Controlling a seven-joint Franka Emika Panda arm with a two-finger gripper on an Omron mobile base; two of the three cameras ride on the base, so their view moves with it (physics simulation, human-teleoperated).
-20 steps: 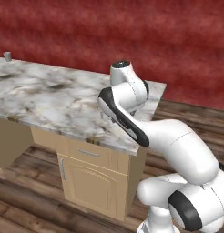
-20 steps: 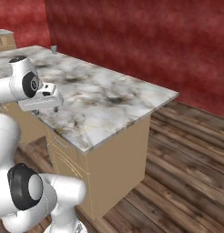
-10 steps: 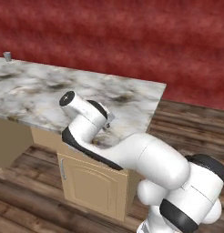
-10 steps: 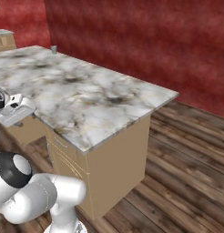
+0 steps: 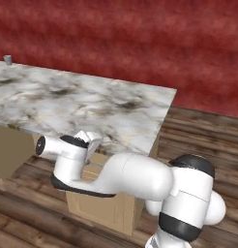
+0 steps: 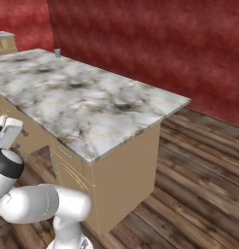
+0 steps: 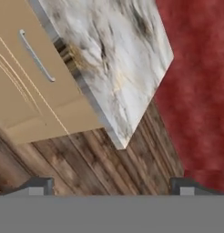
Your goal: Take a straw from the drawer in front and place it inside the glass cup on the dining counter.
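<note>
swinging down from above the marble top, the arm is now reaching low in front of the table (image 5: 92, 104), with its wrist dropping from slab height to just under the near edge over the last second. the step in hand is looking like the approach to the drawer (image 7: 27, 73), which is sitting shut under the slab, its slim silver handle (image 7: 36, 55) lying untouched across the panelled front. the pincer (image 7: 111, 185) is standing wide, its two dark tips far apart at the bottom of the hand view, holding nothing and touching nothing; it is pointing past the table's corner toward the wooden floor (image 7: 109, 168) rather than at the handle. the straw is presumably lying inside the closed drawer, so it is hidden. the glass cup (image 5: 7, 59) is waiting at the far corner of the table, well apart from the arm. next, the hand is probably needing to turn toward the handle, straddle it and close before pulling the drawer out.
</note>
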